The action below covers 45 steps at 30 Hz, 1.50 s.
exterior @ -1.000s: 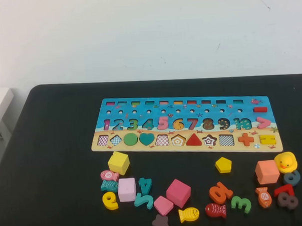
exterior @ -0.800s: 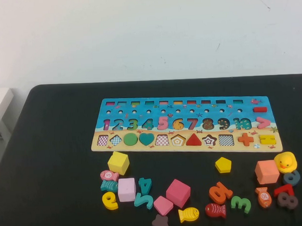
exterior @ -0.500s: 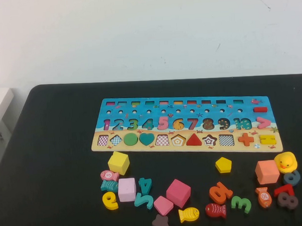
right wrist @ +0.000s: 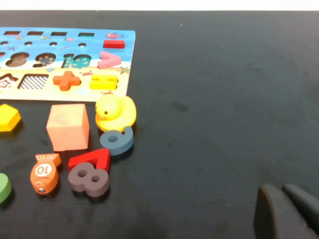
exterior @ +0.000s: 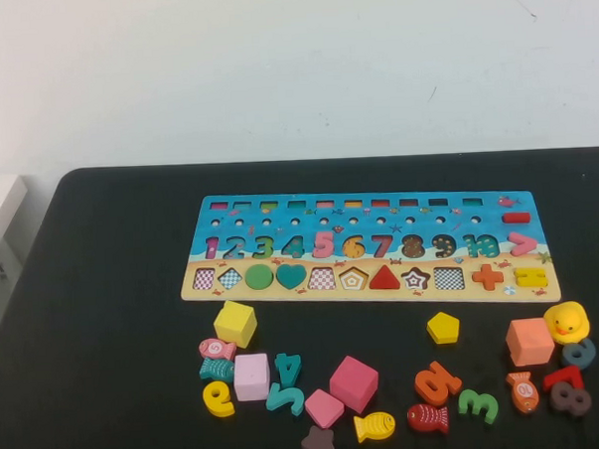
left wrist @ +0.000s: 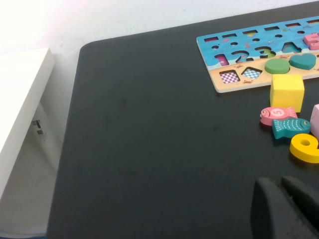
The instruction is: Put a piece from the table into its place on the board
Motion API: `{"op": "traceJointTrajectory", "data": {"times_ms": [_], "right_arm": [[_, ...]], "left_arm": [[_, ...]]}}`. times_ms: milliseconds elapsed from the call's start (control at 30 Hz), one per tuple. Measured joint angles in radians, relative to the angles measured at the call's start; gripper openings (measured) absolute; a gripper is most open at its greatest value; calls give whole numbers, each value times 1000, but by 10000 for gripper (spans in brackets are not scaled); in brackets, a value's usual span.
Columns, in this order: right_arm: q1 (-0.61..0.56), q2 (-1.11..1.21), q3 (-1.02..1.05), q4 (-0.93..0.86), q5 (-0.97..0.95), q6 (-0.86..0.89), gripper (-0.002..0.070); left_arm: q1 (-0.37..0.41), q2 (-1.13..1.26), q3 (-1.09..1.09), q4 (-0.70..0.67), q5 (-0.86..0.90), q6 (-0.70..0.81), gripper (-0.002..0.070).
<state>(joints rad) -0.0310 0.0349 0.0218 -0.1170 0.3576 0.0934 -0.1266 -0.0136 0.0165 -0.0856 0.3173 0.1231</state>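
The right gripper (right wrist: 289, 211) hangs well above bare black counter (right wrist: 224, 99), its dark fingers (right wrist: 271, 214) pressed together and holding nothing. It sits well to the right of the toys, apart from all of them. Nearest it on that side are a brown wooden number eight (right wrist: 88, 180), a red number seven (right wrist: 92, 159), a grey-blue number (right wrist: 117, 141) and a yellow toy duck (right wrist: 115, 113), which touches the board's near edge. Beside the duck stands a peach-coloured cube (right wrist: 68, 126).

The left gripper (left wrist: 286, 209) hovers over the counter's left part, clear of every toy; its fingers are together. Closest to it lie a yellow number (left wrist: 305, 148), a teal fish (left wrist: 291, 127), a pink fish (left wrist: 277, 114) and a yellow cube (left wrist: 287, 91).

The small flat yellow wooden pentagon (exterior: 443, 327) lies flat on the counter, just in front of the long wooden puzzle board (exterior: 370, 246), untouched by either gripper. The board's sandy strip holds a green circle (exterior: 259, 277), a teal heart (exterior: 291, 276) and a red triangle (exterior: 384, 277); the pentagon-shaped slot (exterior: 354, 278) between heart and triangle is unfilled.
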Motion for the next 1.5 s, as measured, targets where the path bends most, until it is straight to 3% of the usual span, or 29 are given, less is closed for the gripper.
{"op": "traceJointTrajectory", "data": {"times_ms": [1033, 1500], "right_arm": [[0, 0, 2, -8, -27, 0, 19], [0, 2, 11, -50, -804, 2, 19]], "left_arm": [[0, 0, 0, 0, 0, 0, -2], [0, 0, 0, 0, 0, 0, -2]]}}
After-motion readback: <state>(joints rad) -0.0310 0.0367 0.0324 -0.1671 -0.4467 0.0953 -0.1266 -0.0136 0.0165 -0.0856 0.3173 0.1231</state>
